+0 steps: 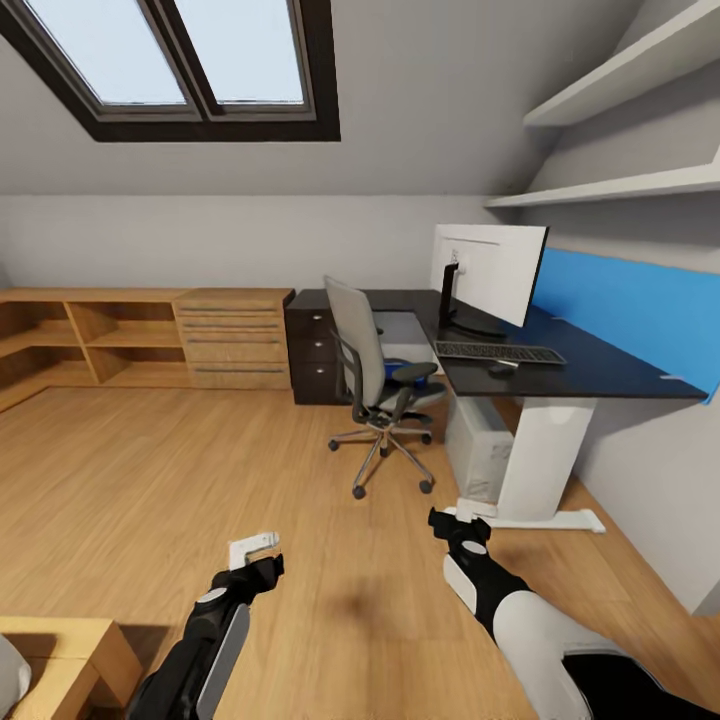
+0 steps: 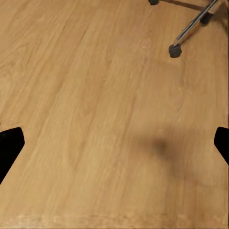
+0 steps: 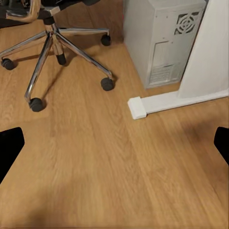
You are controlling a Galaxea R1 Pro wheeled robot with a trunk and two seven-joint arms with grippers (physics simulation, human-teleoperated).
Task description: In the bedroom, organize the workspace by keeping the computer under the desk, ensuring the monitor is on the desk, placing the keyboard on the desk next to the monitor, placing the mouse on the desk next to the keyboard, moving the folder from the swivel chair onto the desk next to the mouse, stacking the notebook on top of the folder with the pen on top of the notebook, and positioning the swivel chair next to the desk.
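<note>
The tabletop (image 1: 610, 372) is being approached. On it stand the monitor (image 1: 492, 270), keyboard (image 1: 498, 352) and mouse (image 1: 501, 369); the folder (image 1: 409, 381) lies on the swivel chair (image 1: 372, 385) beside it. Both the left claw (image 2: 114, 143) and right claw (image 3: 114, 143) are spread wide, empty. Reaching the folder is called for next.

Black-and-grey left arm reaching forward and low, its white-tipped claw (image 1: 254, 548) spread wide and empty, white-and-black right arm likewise extended, black claw (image 1: 447, 521) open, holding nothing

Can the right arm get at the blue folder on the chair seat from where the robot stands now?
Probably not yet. The right end effector hangs low over bare floor, well short of the swivel chair, whose folder lies beyond its backrest.
</note>
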